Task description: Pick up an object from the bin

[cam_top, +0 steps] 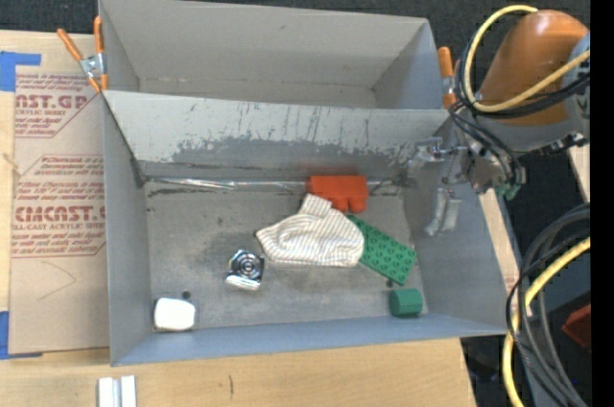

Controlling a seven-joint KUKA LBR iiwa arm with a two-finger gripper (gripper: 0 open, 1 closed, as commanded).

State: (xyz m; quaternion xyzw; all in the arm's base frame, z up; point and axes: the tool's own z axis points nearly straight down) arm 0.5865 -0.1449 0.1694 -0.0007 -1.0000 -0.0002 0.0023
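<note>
My gripper (441,219) hangs at the bin's right side, over the sloping right wall, with nothing seen in it. Nearest to it on the floor lies a flat green studded plate (388,253), down and to its left. A small green block (406,302) sits near the front right corner. A crumpled white striped cloth (311,238) lies mid-floor, overlapping the plate's left end. Behind the cloth, against the back wall, rests an orange block (340,190).
A shiny metal piece (246,268) lies left of the cloth. A white block (175,313) sits in the front left corner. The arm with its orange cover and yellow cables stands beyond the bin's right rim.
</note>
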